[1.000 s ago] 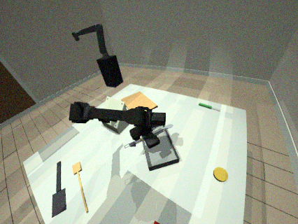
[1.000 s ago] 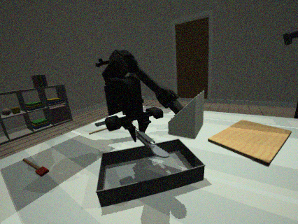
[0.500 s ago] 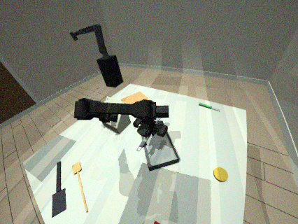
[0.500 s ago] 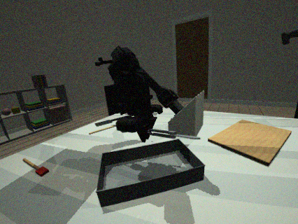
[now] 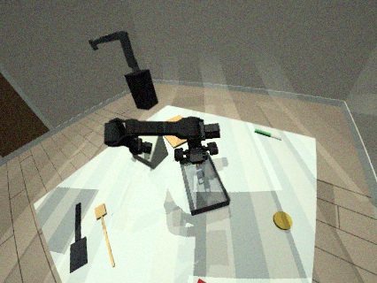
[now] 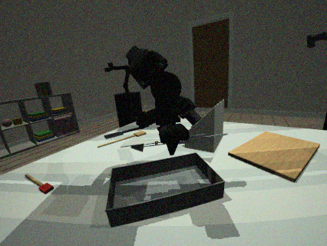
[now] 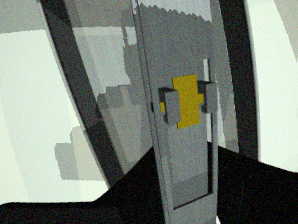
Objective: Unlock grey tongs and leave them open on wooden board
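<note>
Jaws: the gripper (image 5: pixel 197 162) (image 6: pixel 173 145) (image 7: pixel 177 148) is closed on the grey tongs (image 6: pixel 207 135) (image 7: pixel 186 162), its fingertips below a yellow patch (image 7: pixel 187 101) in the wrist view.
Tongs: held above the table (image 5: pixel 142 221) (image 6: pixel 299 207); in the exterior view only thin slivers show on both sides of the gripper, and the wrist view cuts off both ends.
Lock: cannot be made out, nor can its state.
Roasting tin (image 5: pixel 211 207) (image 6: pixel 165 207) (image 7: pixel 75 95): its near-arm end is partly covered by the gripper from the top; whole in the exterior view.
Wooden board (image 5: pixel 176 141) (image 6: pixel 276 154): mostly behind the arm (image 5: pixel 155 128) (image 6: pixel 165 86) from the top, plain to see in the exterior view.
Grey wedge (image 5: pixel 157 152) (image 6: pixel 211 131): partly hidden by the arm from the top.
Red-headed tool (image 5: pixel 201 281) (image 6: pixel 46 187): cut off at the top view's lower edge.
Dark triangle (image 6: pixel 137 147): left of the gripper in the exterior view, too dim to name.
Black spatula (image 5: pixel 79 254) (image 6: pixel 115 135): partly lost behind the arm in the exterior view.
</note>
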You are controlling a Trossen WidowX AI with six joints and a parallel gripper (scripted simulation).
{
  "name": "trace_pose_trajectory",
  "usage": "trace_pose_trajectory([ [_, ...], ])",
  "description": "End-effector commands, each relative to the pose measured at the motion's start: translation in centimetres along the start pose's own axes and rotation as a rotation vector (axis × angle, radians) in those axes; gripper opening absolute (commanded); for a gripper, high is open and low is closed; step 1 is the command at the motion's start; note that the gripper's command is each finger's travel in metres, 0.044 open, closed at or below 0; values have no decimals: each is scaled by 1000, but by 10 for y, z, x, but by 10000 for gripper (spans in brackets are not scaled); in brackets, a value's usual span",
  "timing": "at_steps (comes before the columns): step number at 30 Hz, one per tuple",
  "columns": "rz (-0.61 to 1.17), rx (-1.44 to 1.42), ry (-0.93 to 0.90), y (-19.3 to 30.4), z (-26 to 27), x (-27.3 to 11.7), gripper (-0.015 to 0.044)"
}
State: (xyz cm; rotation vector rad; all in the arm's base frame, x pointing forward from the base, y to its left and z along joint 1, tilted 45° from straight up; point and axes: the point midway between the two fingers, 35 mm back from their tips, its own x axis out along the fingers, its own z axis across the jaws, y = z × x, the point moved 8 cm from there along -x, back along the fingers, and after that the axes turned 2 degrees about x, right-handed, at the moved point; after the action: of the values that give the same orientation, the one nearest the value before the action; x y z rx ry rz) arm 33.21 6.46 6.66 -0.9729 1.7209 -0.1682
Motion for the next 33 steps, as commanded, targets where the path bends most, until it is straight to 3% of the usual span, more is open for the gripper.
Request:
trace_pose_trajectory([
  [1, 4, -152, -11, 6, 6, -5, -150],
  [33, 3, -1440, -27, 69, 37, -21, -150],
])
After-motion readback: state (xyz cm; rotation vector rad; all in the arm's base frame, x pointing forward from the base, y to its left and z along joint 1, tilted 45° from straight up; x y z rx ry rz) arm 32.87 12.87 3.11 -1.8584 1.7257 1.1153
